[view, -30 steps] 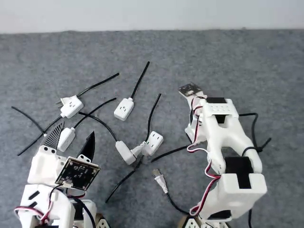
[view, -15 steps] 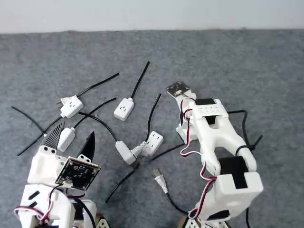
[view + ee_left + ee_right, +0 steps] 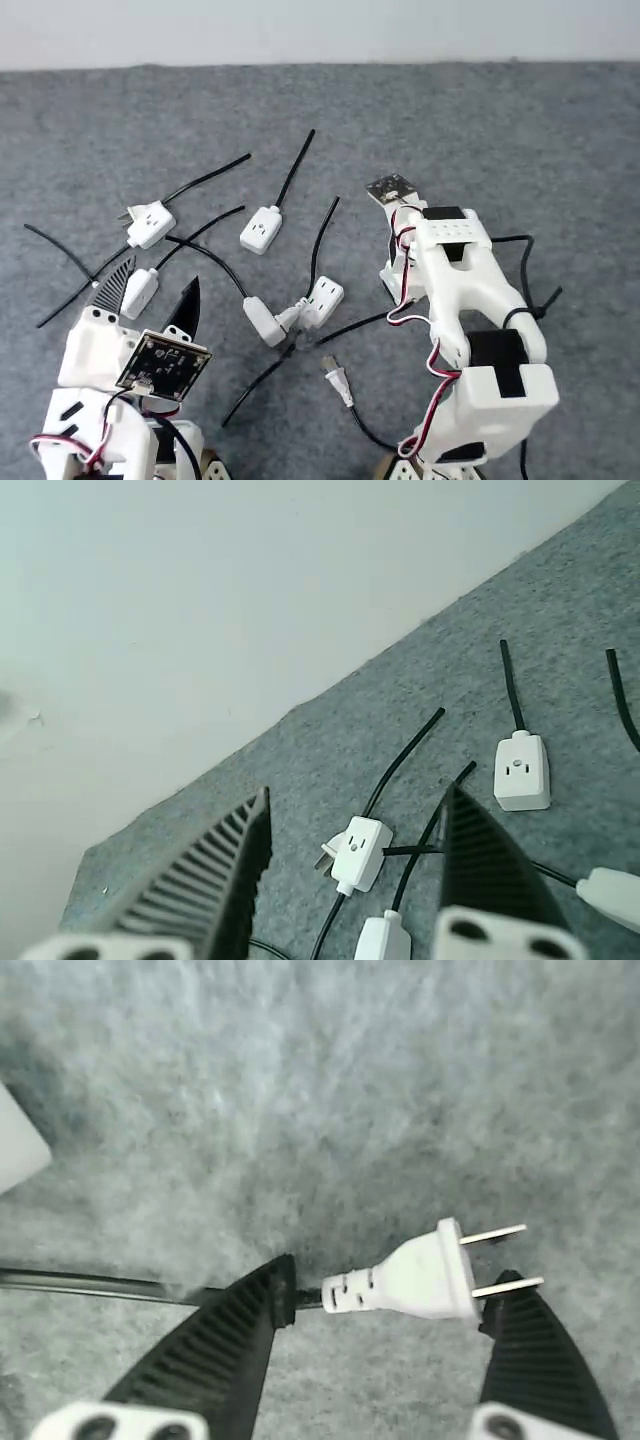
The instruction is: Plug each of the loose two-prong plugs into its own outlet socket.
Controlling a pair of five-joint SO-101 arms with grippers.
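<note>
My right gripper (image 3: 398, 1274) is open, low over the grey mat, with a white two-prong plug (image 3: 405, 1282) lying between its black fingers (image 3: 232, 1332), untouched. From above, the right arm (image 3: 452, 262) hides that spot. Another loose plug (image 3: 336, 380) lies in front of it. A free socket (image 3: 260, 230) sits mid-table. A socket (image 3: 326, 298) has a white plug (image 3: 264, 322) joined to it. A third socket (image 3: 151, 224) lies far left. My left gripper (image 3: 150, 295) is open high over the mat, and its wrist view shows the sockets (image 3: 522, 772) (image 3: 356, 852) ahead.
Black cables (image 3: 205, 178) trail across the mat around the sockets, and one cable (image 3: 350, 322) runs under the right arm. A far strip of the grey mat (image 3: 500, 120) is bare up to the white wall.
The right arm swung left, then came partly back to the right. The left arm and the sockets have not moved.
</note>
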